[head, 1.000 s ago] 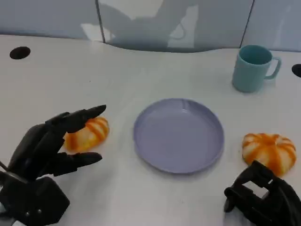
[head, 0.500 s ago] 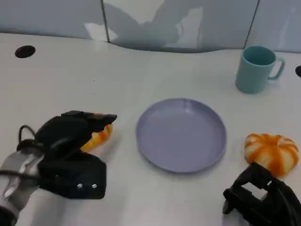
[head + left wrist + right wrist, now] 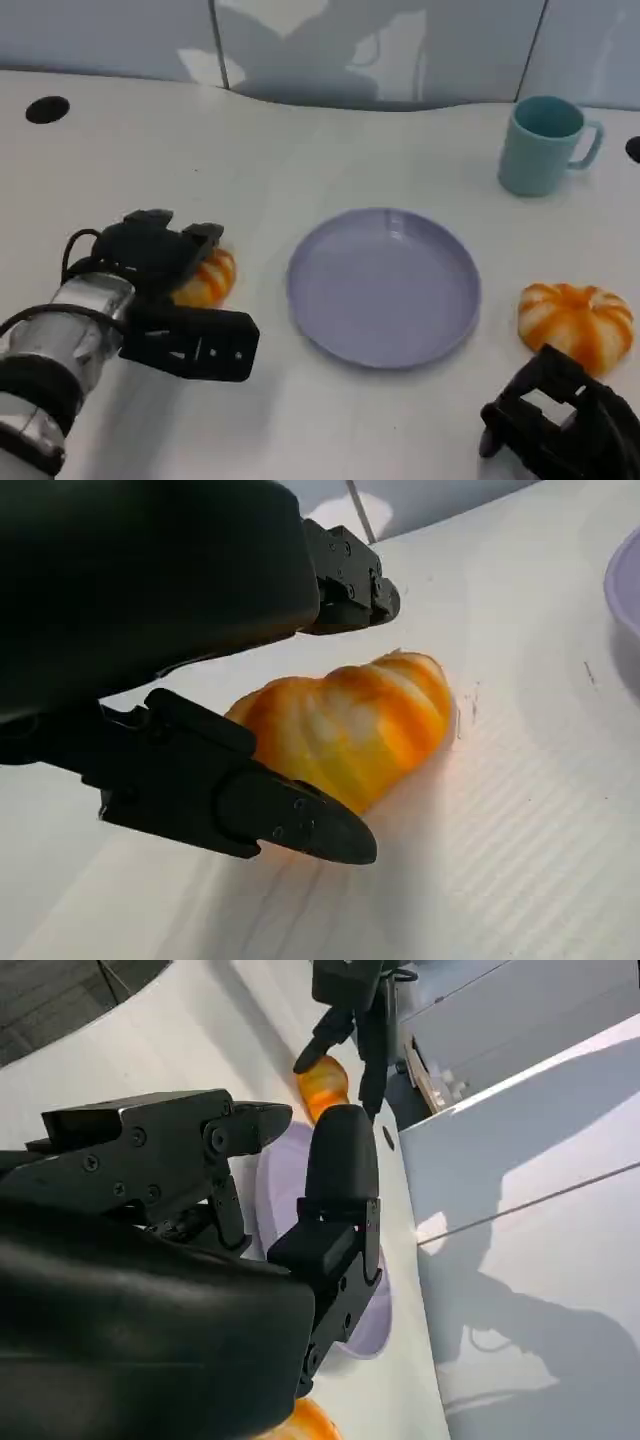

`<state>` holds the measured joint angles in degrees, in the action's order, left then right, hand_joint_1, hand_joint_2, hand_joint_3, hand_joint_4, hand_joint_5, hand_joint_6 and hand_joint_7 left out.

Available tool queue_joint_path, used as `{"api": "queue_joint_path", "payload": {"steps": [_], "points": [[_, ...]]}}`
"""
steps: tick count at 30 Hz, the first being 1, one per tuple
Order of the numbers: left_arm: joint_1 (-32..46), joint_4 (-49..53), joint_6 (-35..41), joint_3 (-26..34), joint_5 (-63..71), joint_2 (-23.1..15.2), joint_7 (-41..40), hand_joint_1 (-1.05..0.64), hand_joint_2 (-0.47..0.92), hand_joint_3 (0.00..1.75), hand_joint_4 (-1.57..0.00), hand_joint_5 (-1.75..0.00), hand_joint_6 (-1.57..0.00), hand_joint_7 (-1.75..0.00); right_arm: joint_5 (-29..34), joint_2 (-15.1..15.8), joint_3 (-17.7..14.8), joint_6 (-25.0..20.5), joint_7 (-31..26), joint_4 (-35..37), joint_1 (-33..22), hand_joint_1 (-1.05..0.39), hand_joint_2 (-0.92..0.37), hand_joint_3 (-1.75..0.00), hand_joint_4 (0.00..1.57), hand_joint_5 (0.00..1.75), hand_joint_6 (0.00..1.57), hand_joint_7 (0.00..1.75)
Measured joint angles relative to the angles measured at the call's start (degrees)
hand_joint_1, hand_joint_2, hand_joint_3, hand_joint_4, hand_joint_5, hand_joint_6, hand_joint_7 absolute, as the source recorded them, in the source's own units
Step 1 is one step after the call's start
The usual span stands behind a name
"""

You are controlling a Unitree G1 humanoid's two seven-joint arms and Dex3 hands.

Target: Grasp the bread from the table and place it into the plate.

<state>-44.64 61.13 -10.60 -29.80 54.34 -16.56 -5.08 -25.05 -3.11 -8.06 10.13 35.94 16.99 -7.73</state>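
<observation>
Left hand (image 3: pixel 160 262) fingers (image 3: pixel 290 820) apart around the bread (image 3: pixel 350 725), seemingly touching; right hand (image 3: pixel 560 425) fingers curled, holding nothing

The plate (image 3: pixel 383 286) lay at the centre of the counter (image 3: pixel 300 150), with a bread (image 3: pixel 204 278) to its left under the left hand (image 3: pixel 160 255). A second bread (image 3: pixel 575 322) lay to its right, the right hand (image 3: pixel 560 420) before that; a cup (image 3: pixel 541 146) stood behind, at the right.
</observation>
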Motion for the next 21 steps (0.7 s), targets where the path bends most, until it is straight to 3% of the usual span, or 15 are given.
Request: {"api": "queue_joint_path", "payload": {"steps": [8, 17, 21], "points": [[-5.13, 9.69, 2.61, -2.98, -1.85, 4.39, 0.29, -0.64, 0.88, 0.0, -0.02, -0.01, -0.09, -0.01, -0.29, -0.01, 0.18, -0.51, -0.32, -1.13, -0.5, -0.66, -0.92, -0.11, 0.73, 1.59, 0.65, 1.4], [-6.94, 14.33, 4.51, -4.76, -4.05, 5.82, 0.86, -0.62, 0.87, 0.0, -0.05, -0.03, -0.11, -0.01, -0.43, 0.0, 0.18, -0.91, -0.31, -1.85, -1.08, -0.64, -0.92, -0.12, 0.75, 1.58, 0.65, 1.41], [-7.07, 14.92, 4.82, -4.9, -4.92, 5.9, 1.01, -0.54, 0.85, 0.0, -0.18, -0.08, -0.17, -0.03, -0.5, 0.0, 0.17, -0.93, -0.3, -2.08, -1.5, -0.64, -0.92, -0.12, 0.75, 1.57, 0.65, 1.41]]}}
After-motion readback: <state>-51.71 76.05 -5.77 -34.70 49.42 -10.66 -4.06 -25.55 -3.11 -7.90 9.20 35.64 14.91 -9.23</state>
